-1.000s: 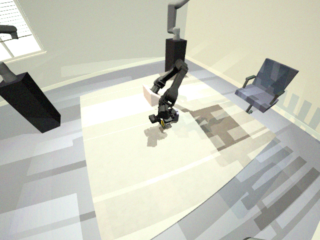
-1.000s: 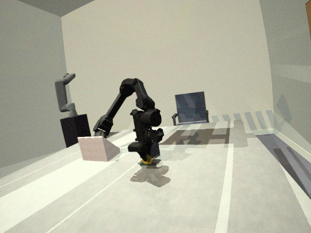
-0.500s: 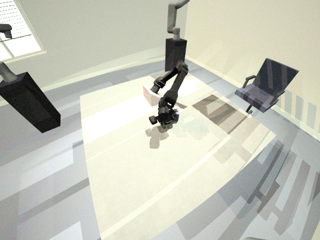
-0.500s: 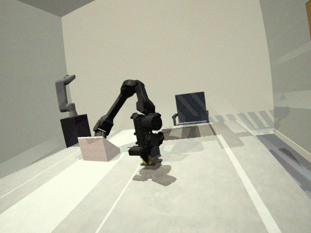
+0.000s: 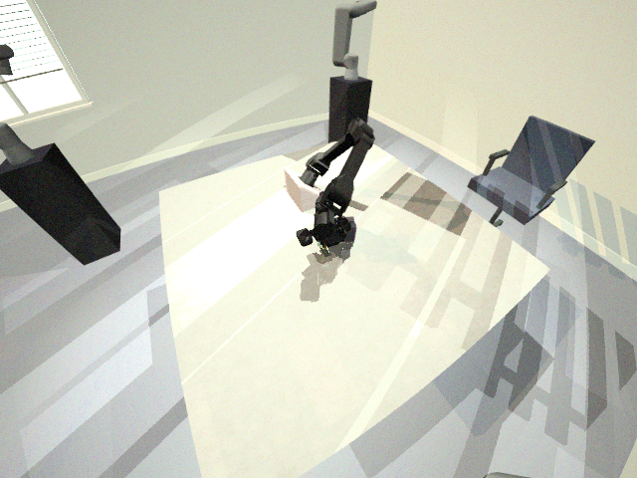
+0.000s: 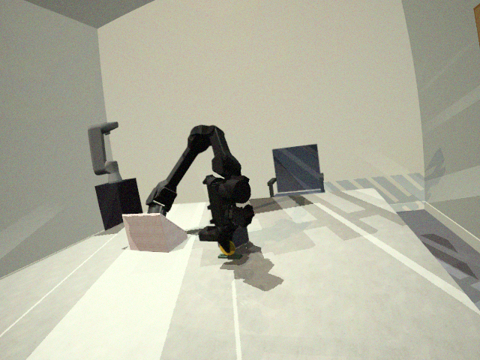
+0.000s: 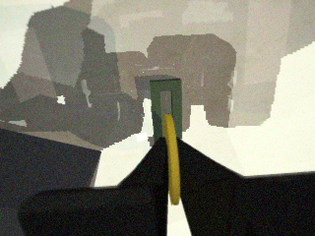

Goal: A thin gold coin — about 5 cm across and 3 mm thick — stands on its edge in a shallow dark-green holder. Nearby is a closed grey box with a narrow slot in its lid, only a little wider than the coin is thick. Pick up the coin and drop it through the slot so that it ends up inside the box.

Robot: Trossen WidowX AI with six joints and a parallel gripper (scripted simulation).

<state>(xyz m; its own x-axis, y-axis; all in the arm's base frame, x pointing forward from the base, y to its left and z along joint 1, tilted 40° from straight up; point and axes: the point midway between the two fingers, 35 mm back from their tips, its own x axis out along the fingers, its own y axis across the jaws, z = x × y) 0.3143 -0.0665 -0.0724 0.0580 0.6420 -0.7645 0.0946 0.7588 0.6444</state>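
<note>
The tabletop (image 6: 310,290) is a pale, flat, matt surface crossed by hard-edged shadows. The arm (image 6: 217,163) is black, angular and matt, folded down over the work area.

The box (image 7: 34,167) shows in the wrist view as a dark grey block with flat faces, just to the left of the jaws; its slot is not visible in any view.

The holder (image 7: 166,105) is a shallow dark-green rectangular tray with a narrow central groove, directly below and ahead of the jaws.

The coin (image 7: 171,157) is a thin gold disc seen edge-on. The gripper (image 7: 169,169) has its jaws clamped on the coin's two flat faces. The exterior view shows the coin (image 6: 226,247) hanging below the jaws, right above the holder (image 6: 229,256); whether its lower edge has left the groove cannot be told.

Procedure for the step in hand, the lift:
1. Raise straight up along the coin's plane, so the rim does not drag on the groove walls.
2. Hold the clamp force constant. The faces appear smooth, so slip is a risk.
3. Keep the coin upright and avoid wrist rotation until it is clear of the holder.
4. Only then traverse toward the box.
</note>
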